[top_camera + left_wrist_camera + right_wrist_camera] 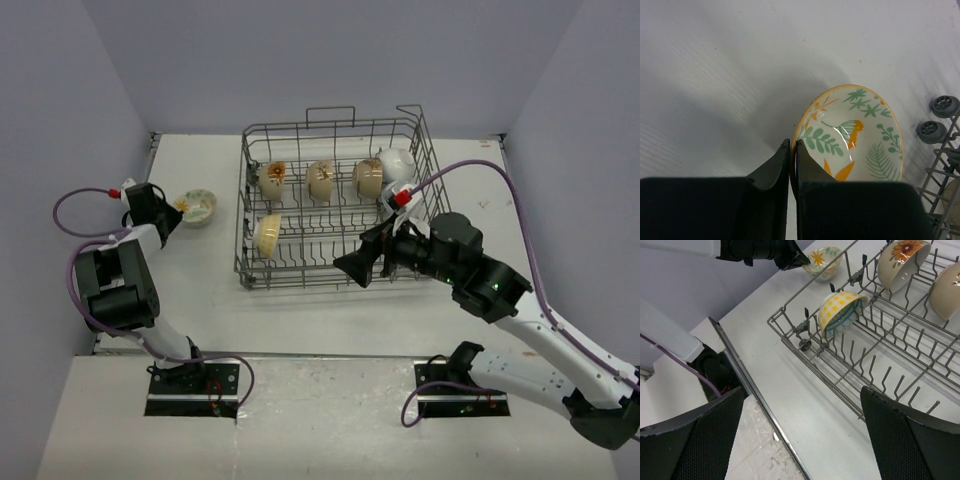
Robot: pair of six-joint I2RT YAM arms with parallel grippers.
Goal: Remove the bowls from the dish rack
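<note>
The grey wire dish rack [340, 262] stands mid-table. It holds three cream patterned bowls in the back row [321, 180], a white bowl [397, 163] at the back right, and a yellow-dotted, teal-banded bowl [267, 235] at the front left, also in the right wrist view [840, 312]. My left gripper [791, 143] is shut on the rim of a cream bowl with green leaves and orange marks [860, 135], at table level left of the rack [197, 207]. My right gripper [801, 390] is wide open and empty above the rack's front edge [355, 265].
The rack's small wheels [939, 117] show at the right of the left wrist view. The table's near edge with a metal strip [755, 405] lies in front of the rack. Grey walls close the table on three sides.
</note>
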